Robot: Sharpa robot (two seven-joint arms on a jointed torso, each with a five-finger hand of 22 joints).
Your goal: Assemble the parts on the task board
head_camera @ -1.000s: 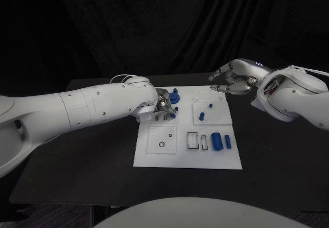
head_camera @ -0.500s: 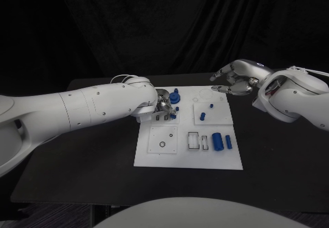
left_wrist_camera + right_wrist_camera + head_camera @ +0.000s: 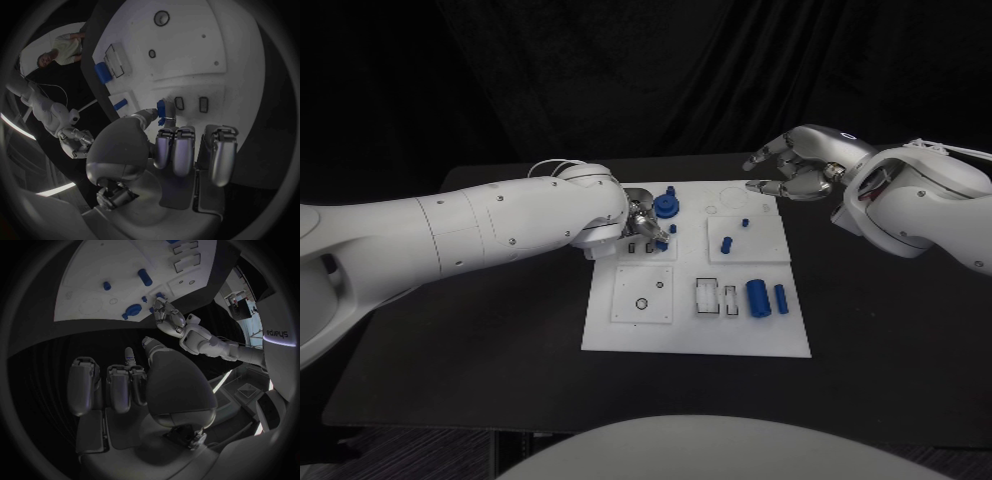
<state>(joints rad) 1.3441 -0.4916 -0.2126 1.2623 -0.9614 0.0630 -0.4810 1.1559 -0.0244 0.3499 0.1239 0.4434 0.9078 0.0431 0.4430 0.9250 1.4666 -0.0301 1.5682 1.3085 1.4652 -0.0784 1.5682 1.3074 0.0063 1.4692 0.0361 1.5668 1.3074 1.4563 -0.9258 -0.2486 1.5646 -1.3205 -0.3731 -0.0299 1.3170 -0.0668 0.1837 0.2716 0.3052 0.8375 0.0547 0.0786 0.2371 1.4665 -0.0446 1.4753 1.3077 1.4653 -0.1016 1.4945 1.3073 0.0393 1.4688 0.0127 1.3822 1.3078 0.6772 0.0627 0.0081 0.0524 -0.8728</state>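
Barely any change vs a sec ago: our left robot hand [image 3: 642, 222] still pinches a small blue part [image 3: 161, 111] over the task board [image 3: 646, 335]'s far-left slots. Right robot hand [image 3: 790, 172] hovers curled, empty. Keep part upright, lower slow.

This looks like a robotics lab or test cell. A black table [image 3: 473, 330] fills the lower half of the head view, and black cloth [image 3: 589, 70] hangs behind it across the whole upper half, like a staged backdrop. At the centre of the frame lies a white task board [image 3: 646, 335] with cut-out slots and small blue parts [image 3: 756, 298], a bench-test fixture and no household object. Two white robot arms reach in from the left and right edges.
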